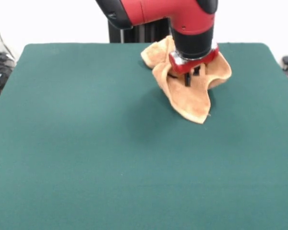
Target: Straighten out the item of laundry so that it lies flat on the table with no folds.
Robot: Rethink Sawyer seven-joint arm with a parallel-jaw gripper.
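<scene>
- The step in hand is judged to be the taking up of a fold of the tan-orange terry towel (192, 91) so that it can be drawn outward and laid flat.
- Only a single layer near a free edge should be caught; if several layers are pinched together, the bundle is likely to be dragged whole and the creases kept.
- The pull is best made low and away from the heap, toward the open green felt table (86, 158), so that the cloth slides out and does not flip over itself.
- The towel is seen crumpled into raised lobes toward the far side of the table, right of centre, with one pointed corner reaching toward the camera.
- The gripper (188, 76) is found directly over the middle of the heap, its dark fingers set down among the folds.
- Whether the fingers are spread or clamped on cloth cannot be told.
</scene>
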